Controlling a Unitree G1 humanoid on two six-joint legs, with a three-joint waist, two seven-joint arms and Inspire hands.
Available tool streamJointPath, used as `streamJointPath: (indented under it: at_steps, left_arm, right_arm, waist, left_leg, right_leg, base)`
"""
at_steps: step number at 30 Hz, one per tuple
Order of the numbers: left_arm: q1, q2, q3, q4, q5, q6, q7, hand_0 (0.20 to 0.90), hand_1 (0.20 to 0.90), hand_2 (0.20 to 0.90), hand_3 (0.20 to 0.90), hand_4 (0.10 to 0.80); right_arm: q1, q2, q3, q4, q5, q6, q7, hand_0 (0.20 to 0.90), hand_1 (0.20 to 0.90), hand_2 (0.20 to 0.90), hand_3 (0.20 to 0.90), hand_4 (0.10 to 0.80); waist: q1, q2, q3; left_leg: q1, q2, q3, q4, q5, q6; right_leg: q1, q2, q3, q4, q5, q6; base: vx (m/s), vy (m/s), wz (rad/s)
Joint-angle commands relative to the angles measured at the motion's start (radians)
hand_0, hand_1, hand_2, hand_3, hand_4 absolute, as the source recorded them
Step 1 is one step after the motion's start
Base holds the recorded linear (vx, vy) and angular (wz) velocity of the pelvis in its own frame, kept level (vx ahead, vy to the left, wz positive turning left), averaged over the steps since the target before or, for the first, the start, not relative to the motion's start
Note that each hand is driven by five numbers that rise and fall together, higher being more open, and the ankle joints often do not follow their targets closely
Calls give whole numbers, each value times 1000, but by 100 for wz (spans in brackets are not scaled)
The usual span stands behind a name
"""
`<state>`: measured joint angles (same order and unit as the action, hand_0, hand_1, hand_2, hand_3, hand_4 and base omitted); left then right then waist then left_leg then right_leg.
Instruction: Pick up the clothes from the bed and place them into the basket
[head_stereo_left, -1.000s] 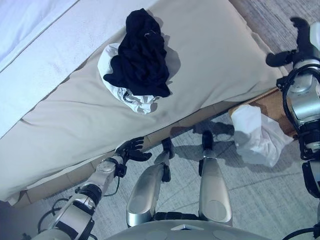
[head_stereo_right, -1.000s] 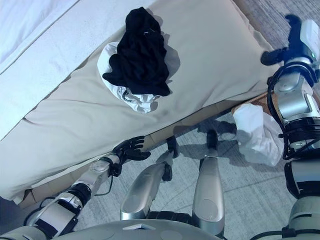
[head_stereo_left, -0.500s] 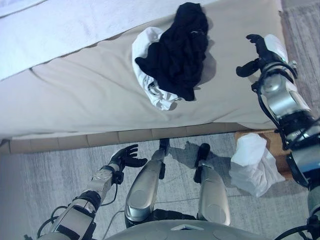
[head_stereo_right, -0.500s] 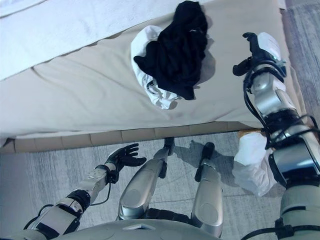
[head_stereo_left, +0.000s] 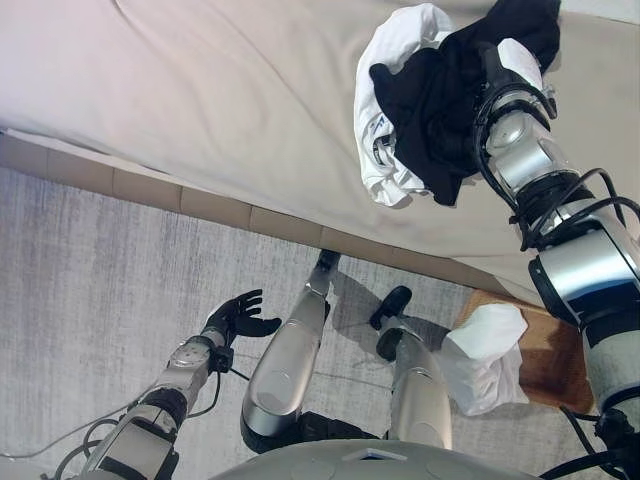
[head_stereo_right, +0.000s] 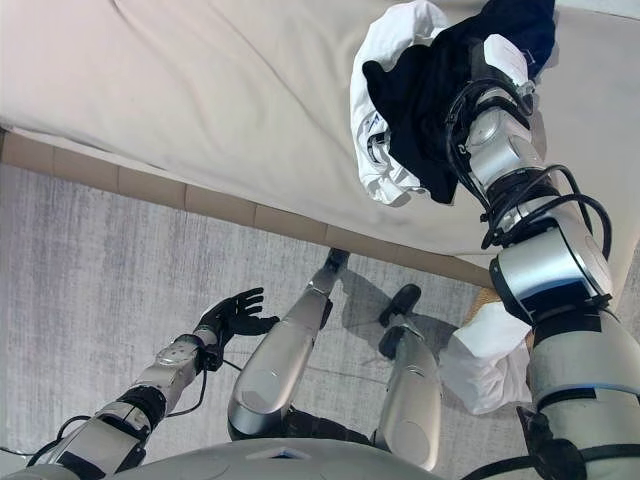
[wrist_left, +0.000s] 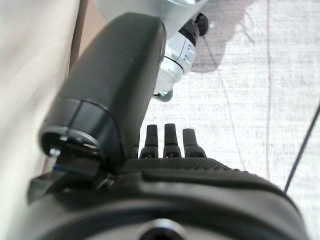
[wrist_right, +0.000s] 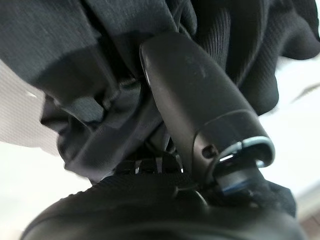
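A black garment (head_stereo_left: 425, 95) lies bunched on a white garment (head_stereo_left: 378, 150) on the beige bed (head_stereo_left: 220, 100), at the upper right of the eye views. My right hand (head_stereo_right: 497, 60) rests on the black garment, pressed into its folds. In the right wrist view the thumb (wrist_right: 190, 90) lies against the black cloth (wrist_right: 75, 50). My left hand (head_stereo_left: 237, 316) is open and empty, low over the floor beside the bed; it also shows in the left wrist view (wrist_left: 165, 175).
A brown woven basket (head_stereo_left: 548, 345) stands on the floor at the lower right with a white cloth (head_stereo_left: 485, 355) hanging over its near side. The bed's tan base edge (head_stereo_left: 200, 205) runs across the view. Grey carpet (head_stereo_left: 90, 290) lies to the left.
The camera has swung, shifting the whole picture. My right hand has moved from the bed's edge beside the pile onto the black garment. My left hand stays low and open.
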<state>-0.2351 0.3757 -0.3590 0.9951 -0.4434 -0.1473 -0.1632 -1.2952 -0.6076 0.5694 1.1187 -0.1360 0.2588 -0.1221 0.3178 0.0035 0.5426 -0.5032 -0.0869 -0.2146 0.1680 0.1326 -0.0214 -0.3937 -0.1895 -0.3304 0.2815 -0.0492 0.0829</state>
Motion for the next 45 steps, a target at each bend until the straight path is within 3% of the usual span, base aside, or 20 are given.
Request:
streamJointPath:
  at_steps: [1, 2, 3, 4, 7, 11, 16, 20, 24, 30, 41, 45]
  left_arm:
    - [77, 64, -1, -29, -37, -49, -23, 900, 900, 900, 900, 800]
    - [80, 75, 0, -36, -42, -57, -29, 900, 900, 900, 900, 800]
    - [80, 78, 1, -38, -44, -60, -31, 900, 900, 900, 900, 800]
    - [76, 88, 1, -41, -43, -60, -36, 900, 900, 900, 900, 800]
    - [83, 100, -2, -37, -31, -72, -36, 900, 900, 900, 900, 800]
    - [104, 101, 0, -47, -31, -70, -7, 900, 900, 900, 900, 800]
    - [128, 96, 40, -28, -37, -59, 32, 900, 900, 900, 900, 800]
    - [128, 102, 80, -13, -18, -20, 43, 900, 900, 900, 900, 800]
    - [148, 104, 103, 21, 34, 13, 32, 900, 900, 900, 900, 800]
    - [154, 83, 89, 67, 103, 46, 24, 900, 900, 900, 900, 800]
    - [111, 40, 71, 86, 151, 84, 26, 900, 900, 900, 900, 800]
    - [90, 35, 58, 91, 156, 96, 25, 900, 900, 900, 900, 800]
  right_arm:
    - [-60, -62, 110, 28, 43, 103, 192, 900, 900, 900, 900, 800]
    - [-61, -65, 131, 51, 13, 139, 307, 900, 900, 900, 900, 800]
    - [-63, -67, 144, 61, 23, 145, 336, 540, 540, 540, 480, 380]
    - [-65, -67, 161, 82, 75, 142, 354, 300, 300, 300, 200, 100]
    - [-93, -68, 141, 85, 125, 100, 290, 300, 300, 300, 200, 100]
    - [-99, -92, 86, -11, 182, -15, -2, 300, 300, 300, 200, 100]
    - [-12, -182, -24, -379, 113, -88, -351, 300, 300, 300, 200, 100]
    - [101, -294, -171, -591, 99, -91, -467, 300, 300, 300, 200, 100]
    - [281, -430, -344, -703, 166, -109, -502, 300, 300, 300, 200, 100]
    - [451, -543, -507, -784, 167, -119, -542, 300, 300, 300, 200, 100]
    - [776, -571, -786, -914, 178, -209, -585, 300, 300, 300, 200, 100]
    - [830, -550, -809, -902, 211, -217, -537, 300, 300, 300, 200, 100]
  waist:
    - [31, -21, -23]
    - [37, -22, -23]
    - [39, -23, -23]
    - [45, -23, -23]
    - [47, -20, -23]
    - [26, -31, -23]
    - [-45, -78, -23]
    - [-100, -109, -25]
    - [-174, -131, -132]
    - [-264, -117, -257]
    - [-395, -75, -328]
    - [-424, -66, -329]
  left_leg:
    - [-25, -33, 77, 116, -153, 75]
    - [-26, -28, 75, 101, -144, 72]
    - [-26, -27, 73, 94, -140, 72]
    - [-25, -23, 67, 77, -128, 70]
    - [-31, -17, 63, 60, -116, 65]
    - [-7, -6, 74, 35, -120, 61]
    - [66, 16, 123, 13, -124, 67]
    - [197, 37, 169, -10, -159, 72]
    - [310, 63, 213, -71, -174, 70]
    - [428, 71, 255, -131, -181, 70]
    - [519, 72, 327, -234, -160, 71]
    - [519, 67, 361, -230, -169, 76]
  right_leg:
    - [-30, 23, 26, 1, 71, -10]
    - [-32, 21, 16, -5, 75, -8]
    - [-32, 20, 12, -8, 77, -6]
    - [-33, 19, 4, -12, 77, -5]
    - [-40, 25, 1, -9, 73, -4]
    - [-27, 39, 15, -31, 81, 4]
    - [19, 52, 47, -65, 115, 9]
    - [126, 63, 91, -91, 104, 15]
    - [213, 82, 133, -146, 96, 18]
    - [285, 108, 209, -187, 89, 11]
    - [300, 140, 312, -208, 103, 12]
    - [288, 144, 333, -216, 102, 8]
  base:
    - [-12, -39, 19]
    - [-10, -41, 15]
    - [-7, -63, 8]
    - [1, -57, 5]
    - [-7, -76, 5]
    - [-24, -58, 5]
    - [-71, -30, -17]
    - [16, -93, -36]
    - [105, -125, -29]
    - [39, -86, -43]
    - [-37, -45, -39]
    - [-78, -34, -36]
